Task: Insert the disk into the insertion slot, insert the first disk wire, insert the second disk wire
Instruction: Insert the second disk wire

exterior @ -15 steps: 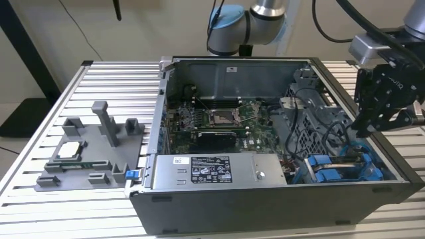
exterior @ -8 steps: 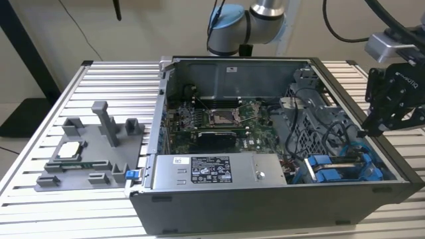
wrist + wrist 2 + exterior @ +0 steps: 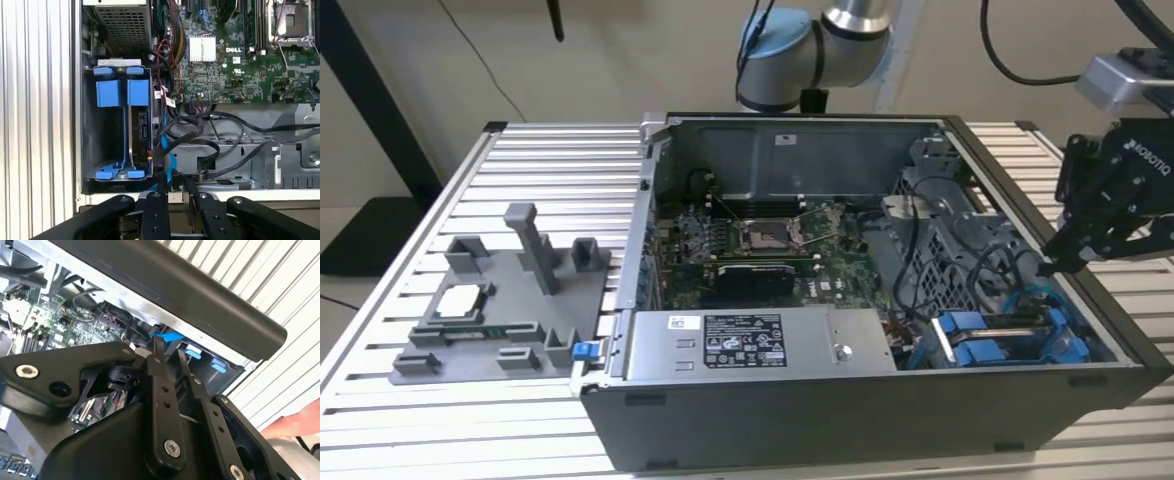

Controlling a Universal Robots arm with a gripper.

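On the table (image 3: 520,440), an open computer case (image 3: 854,420). Over its right edge in the exterior view, the gripper (image 3: 1058,262), open. Below, the insertion slot (image 3: 107,145), the disk (image 3: 141,132) apparently seated edge-on; beside it, a blue wire (image 3: 167,162). Looks like first-wire work; calls for square line-up with the disk's end.

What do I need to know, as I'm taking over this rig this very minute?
The gripper hovers at the edge of the case, near the insertion slot. A blue wire runs to its tip; it is not holding the wire.
The disk appears seated on edge in the slot, in its blue carrier.
Done: disk insertion, it seems.
Left: both disk wires; no plugged connection can be confirmed.
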